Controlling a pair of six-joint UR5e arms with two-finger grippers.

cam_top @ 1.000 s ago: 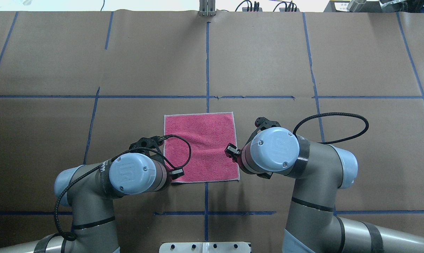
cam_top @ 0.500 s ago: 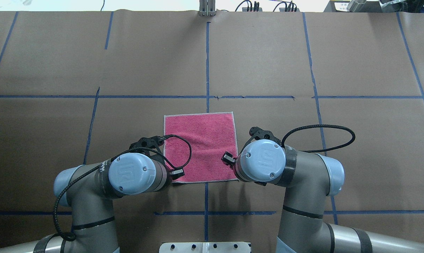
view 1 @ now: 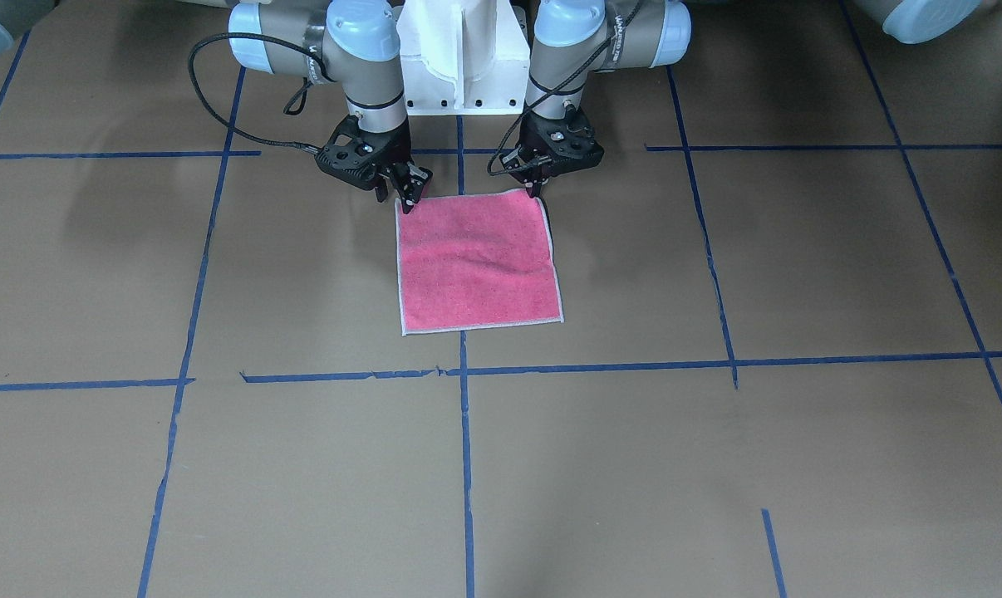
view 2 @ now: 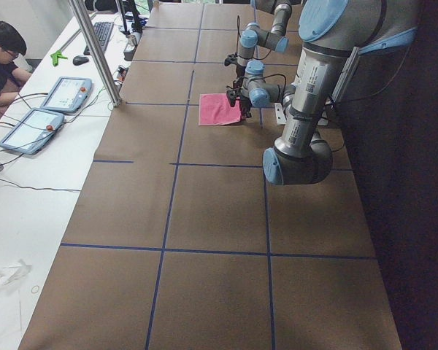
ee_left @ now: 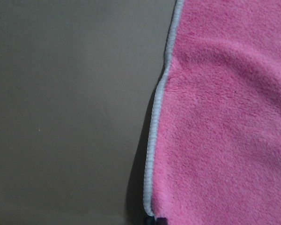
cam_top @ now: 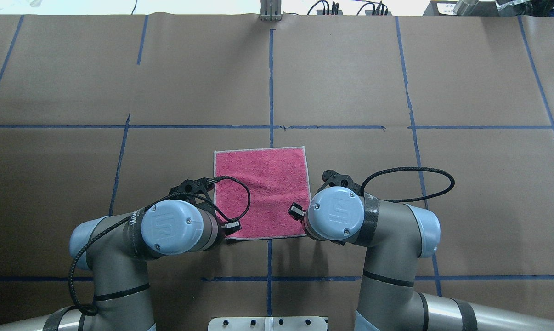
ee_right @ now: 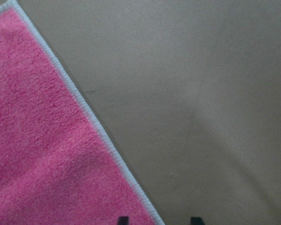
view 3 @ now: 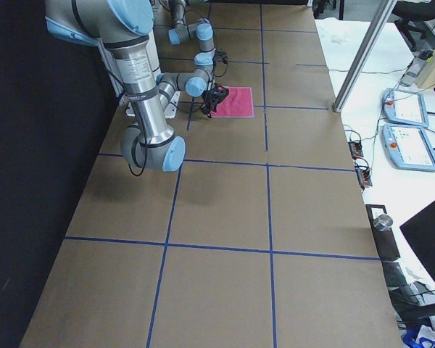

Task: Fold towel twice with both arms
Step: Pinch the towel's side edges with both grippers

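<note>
The towel (view 1: 476, 262) lies flat, pink face up, in the middle of the table; it also shows from overhead (cam_top: 261, 193). My left gripper (view 1: 539, 191) stands at the towel's near-robot corner with its fingers together on it. In the left wrist view the towel's pale edge (ee_left: 154, 140) is raised a little, with a shadow under it. My right gripper (view 1: 401, 198) is low at the other near-robot corner. In the right wrist view its two fingertips (ee_right: 123, 219) are apart, either side of the towel's edge (ee_right: 84, 108). From overhead, both wrists hide the grippers.
The white pedestal base (view 1: 459, 58) stands just behind the towel. Blue tape lines (view 1: 601, 365) cross the brown paper table cover. A metal post (cam_top: 271, 14) rises at the far edge. An operator (view 2: 4, 58) and tablets (view 2: 66, 93) are beyond the table's far side.
My right arm has moved down to the towel's near right corner. The left arm and the towel have not moved.
</note>
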